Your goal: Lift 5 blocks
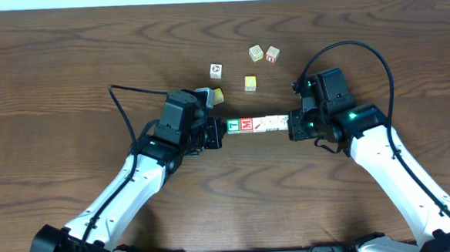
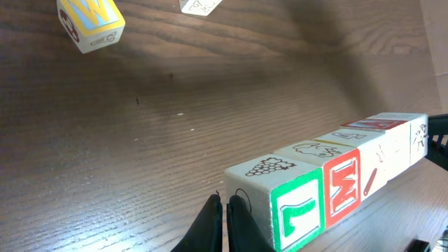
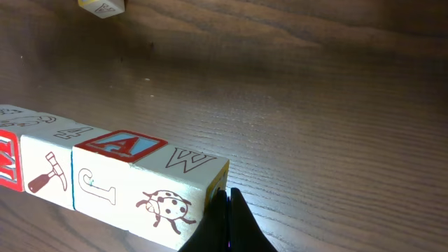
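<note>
Five blocks (image 1: 257, 125) are in one straight row above the middle of the desk (image 1: 52, 73), side against side, between the two arms. The left pincer (image 1: 219, 132) is closed, its fingers (image 2: 208, 224) lie together, and its tip touches the outer face of the green block (image 1: 233, 126), which is the left end of the row. Just beside this one comes the red block (image 1: 246, 125), and after it three whitish ones. The right pincer (image 1: 293, 127) is closed too, with fingers together, and its tip touches the end block (image 3: 175, 199) at the right; in the right wrist view this one shows a ladybug on its side and a W on top, and its neighbour has a red and blue A on top. So the row is pressed from both ends by closed tips and is not gripped between fingers. The row is held up clear of the desk. Beyond the row, on the far side from the arms, lie other cubes: a yellow cube (image 1: 250, 83) near the row, a second yellow one just beside the left wrist, a white cube (image 1: 217, 69) further back, and a pale cube (image 1: 256, 53) next to a red-marked cube (image 1: 271, 55), both well apart from the row.
</note>
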`<state>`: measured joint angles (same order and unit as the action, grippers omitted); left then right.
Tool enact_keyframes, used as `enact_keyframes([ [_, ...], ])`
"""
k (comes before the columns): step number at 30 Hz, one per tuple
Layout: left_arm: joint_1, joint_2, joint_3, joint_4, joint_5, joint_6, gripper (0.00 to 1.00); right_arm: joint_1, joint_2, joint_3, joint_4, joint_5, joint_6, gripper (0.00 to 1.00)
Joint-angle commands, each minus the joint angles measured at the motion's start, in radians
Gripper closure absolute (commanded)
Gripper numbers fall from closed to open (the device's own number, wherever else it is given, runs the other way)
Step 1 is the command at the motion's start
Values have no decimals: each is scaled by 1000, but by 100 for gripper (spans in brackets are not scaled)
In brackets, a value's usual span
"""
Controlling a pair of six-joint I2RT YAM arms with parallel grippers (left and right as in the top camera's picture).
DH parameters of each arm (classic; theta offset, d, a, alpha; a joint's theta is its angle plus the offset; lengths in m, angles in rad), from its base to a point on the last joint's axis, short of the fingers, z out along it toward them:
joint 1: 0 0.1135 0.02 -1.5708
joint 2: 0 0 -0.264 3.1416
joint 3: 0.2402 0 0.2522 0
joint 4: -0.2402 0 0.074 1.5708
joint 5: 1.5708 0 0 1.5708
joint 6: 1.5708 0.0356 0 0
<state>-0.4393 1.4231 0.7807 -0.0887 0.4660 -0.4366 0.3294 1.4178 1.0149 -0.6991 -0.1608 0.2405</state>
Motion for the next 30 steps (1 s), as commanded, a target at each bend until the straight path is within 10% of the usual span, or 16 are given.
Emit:
enact_keyframes([
  [1,-48,-20,60,21,162,17,93,50,-15,32,13,-232,-13,99],
  [30,-51,4,55,-27,116,37,93,63,53,31,14,-207,-13,99],
])
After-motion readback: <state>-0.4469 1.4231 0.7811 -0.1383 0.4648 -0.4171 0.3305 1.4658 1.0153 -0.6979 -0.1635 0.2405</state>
